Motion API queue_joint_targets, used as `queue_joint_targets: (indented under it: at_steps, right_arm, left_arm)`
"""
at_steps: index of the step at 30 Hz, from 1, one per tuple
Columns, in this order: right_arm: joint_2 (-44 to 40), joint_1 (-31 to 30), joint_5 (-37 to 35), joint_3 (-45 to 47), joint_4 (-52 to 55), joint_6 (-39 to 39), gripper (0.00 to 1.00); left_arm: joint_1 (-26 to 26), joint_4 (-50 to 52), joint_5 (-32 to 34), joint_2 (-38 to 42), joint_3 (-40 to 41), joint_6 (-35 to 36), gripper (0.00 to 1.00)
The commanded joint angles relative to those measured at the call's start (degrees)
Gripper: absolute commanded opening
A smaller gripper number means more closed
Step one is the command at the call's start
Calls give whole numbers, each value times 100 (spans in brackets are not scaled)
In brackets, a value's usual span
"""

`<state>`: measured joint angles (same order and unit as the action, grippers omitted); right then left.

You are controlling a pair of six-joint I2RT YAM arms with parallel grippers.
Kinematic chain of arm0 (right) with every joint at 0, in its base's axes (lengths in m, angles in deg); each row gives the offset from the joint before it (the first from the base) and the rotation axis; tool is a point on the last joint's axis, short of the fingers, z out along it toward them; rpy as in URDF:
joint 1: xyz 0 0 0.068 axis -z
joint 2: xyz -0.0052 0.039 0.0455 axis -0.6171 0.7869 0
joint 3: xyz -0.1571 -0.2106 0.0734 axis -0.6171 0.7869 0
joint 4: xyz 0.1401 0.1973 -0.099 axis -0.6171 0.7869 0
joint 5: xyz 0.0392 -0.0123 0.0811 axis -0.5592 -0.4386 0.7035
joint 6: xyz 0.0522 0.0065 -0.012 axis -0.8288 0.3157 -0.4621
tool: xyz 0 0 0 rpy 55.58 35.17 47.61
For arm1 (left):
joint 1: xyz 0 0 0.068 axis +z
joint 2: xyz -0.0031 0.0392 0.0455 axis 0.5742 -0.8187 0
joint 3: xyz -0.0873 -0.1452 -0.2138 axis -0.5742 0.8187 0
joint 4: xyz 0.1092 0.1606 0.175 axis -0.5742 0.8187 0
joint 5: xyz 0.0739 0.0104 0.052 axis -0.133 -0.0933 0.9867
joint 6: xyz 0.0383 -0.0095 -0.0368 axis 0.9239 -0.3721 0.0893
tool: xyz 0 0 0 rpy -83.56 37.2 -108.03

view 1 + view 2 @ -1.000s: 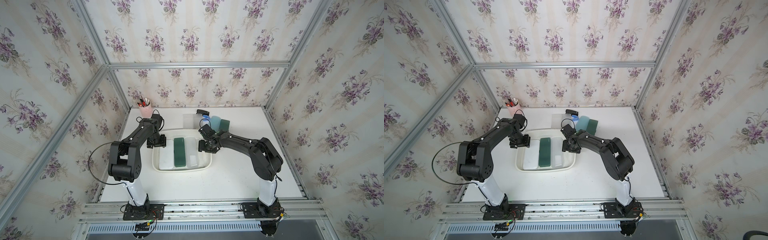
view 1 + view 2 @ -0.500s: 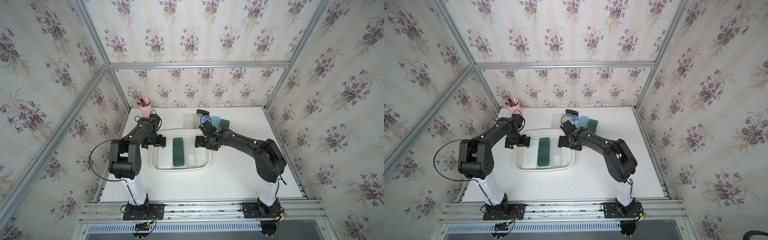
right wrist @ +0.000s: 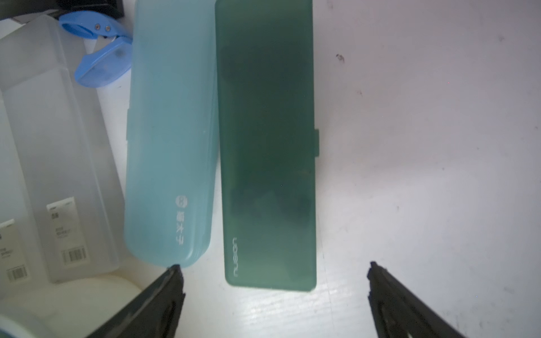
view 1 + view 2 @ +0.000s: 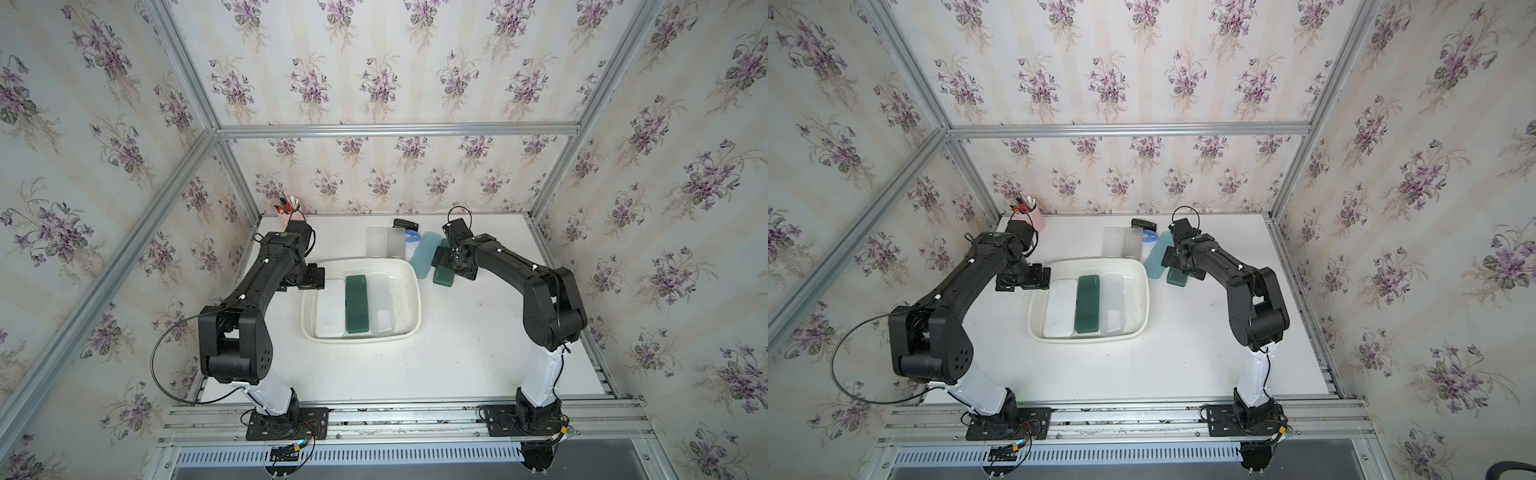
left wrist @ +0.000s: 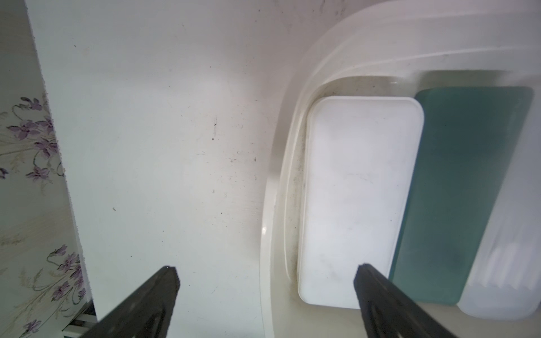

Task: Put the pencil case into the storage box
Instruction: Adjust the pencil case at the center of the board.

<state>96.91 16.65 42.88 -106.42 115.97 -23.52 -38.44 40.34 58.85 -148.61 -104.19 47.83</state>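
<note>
Pink pen cup [image 4: 286,217] sits in the far left corner of the bench [image 4: 457,353]. My left tool [image 5: 266,267] hangs wide open and empty over the storage box [image 4: 308,320] rim. Inside the box I see a white case [image 4: 330,309], a dark green case [image 4: 357,303] and a frosted case [image 4: 382,305] side by side. Further right, a light blue case [image 3: 171,131] lies right up against the green pencil case [image 3: 268,164], flat on the bench outside the box. My right tool [image 3: 274,264] hovers over one end of it, spread wide, gripping nothing.
</note>
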Motion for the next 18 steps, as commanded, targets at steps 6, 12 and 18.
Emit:
queue_joint_targets:
  at_steps: [6,12,18]
  right_arm:
    - [1014,142,-117,-1155,35,637,100]
    - [1507,150,-211,-1612,179,656,100]
    - [1619,155,-388,-1607,241,697,100]
  left_arm:
    - [-3,297,-277,130,-2,-46,99]
    - [-3,291,-336,193,95,-47,99]
    - [-3,281,-411,256,184,-73,99]
